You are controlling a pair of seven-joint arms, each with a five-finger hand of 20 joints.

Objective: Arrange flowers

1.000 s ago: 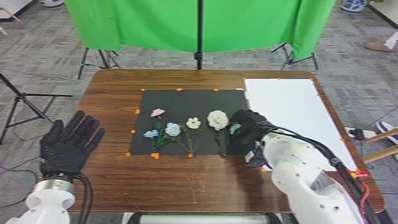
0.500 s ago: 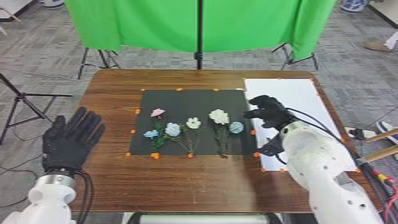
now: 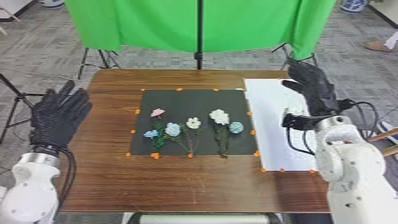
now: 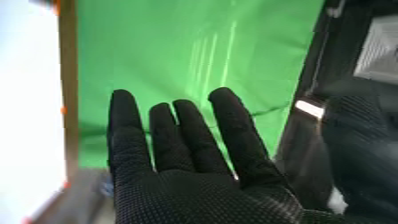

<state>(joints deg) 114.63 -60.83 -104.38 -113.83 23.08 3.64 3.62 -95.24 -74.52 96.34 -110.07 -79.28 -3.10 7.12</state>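
Right fingers (image 3: 304,71) extend well apart from the flowers (image 3: 219,117).

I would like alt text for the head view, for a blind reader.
Artificial flowers lie on a black mat on a wooden table, beside a white sheet. A robot's open right hand and left hand are at either side.

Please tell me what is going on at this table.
The robot is at work on a flower arrangement. Pink, white and blue flowers lie on the black mat, and nothing is handling them right now. The right hand is open and empty by the white sheet; the left hand is open and empty near the table's left edge.
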